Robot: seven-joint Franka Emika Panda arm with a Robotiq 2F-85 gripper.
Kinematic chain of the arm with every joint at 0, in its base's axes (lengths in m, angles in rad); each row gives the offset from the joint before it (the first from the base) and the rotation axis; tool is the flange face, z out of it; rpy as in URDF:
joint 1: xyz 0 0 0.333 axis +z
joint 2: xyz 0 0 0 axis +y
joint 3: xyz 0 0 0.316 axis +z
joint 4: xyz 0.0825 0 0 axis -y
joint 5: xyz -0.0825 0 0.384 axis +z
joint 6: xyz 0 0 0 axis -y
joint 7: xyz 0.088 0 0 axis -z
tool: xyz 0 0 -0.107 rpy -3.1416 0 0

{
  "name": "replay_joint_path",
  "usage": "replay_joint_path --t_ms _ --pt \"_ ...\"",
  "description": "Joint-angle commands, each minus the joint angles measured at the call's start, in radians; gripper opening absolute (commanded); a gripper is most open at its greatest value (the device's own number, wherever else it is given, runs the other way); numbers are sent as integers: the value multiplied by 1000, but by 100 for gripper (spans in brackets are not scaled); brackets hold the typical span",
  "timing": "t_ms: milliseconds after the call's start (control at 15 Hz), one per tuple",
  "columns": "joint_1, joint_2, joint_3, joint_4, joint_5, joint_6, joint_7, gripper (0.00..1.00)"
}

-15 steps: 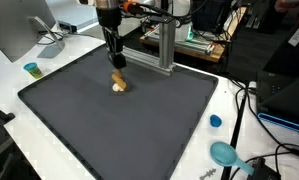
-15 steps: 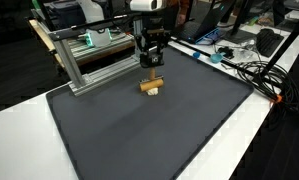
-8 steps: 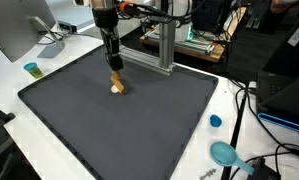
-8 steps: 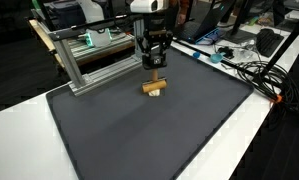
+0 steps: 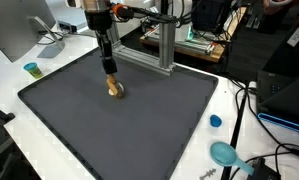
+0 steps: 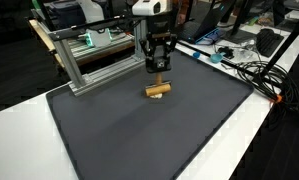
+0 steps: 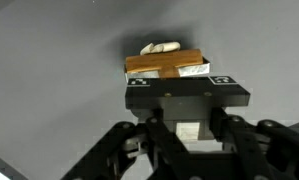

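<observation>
My gripper [image 5: 109,68] [image 6: 158,69] hangs point-down over the black mat [image 5: 139,130] [image 6: 149,140]. In the wrist view its fingers [image 7: 224,125] are shut on a small brown wooden piece. Just below it show small pale parts. In both exterior views no gap shows between the fingertips and the wooden piece. Whether the held piece touches the pale parts I cannot tell.
An aluminium frame [image 5: 159,45] [image 6: 89,60] stands along the mat's far edge, close behind the arm. A small blue cup [image 5: 31,69], a blue lid [image 5: 216,121] and a teal scoop [image 5: 225,153] lie on the white table. Cables [image 6: 244,70] run beside the mat.
The gripper has shifted a little across the mat towards the near side, still shut. The brown piece in it has shifted the same way.
</observation>
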Motion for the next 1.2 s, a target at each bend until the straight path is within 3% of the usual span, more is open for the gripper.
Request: replay_joint_path --t_ms 0,667,1000,1133 --pt "14 98 -13 76 21 20 19 21" --pt "29 147 -31 161 23 57 70 21" --pt "4 4 -32 93 47 90 7 21" --pt "7 -35 -46 88 6 38 -21 21"
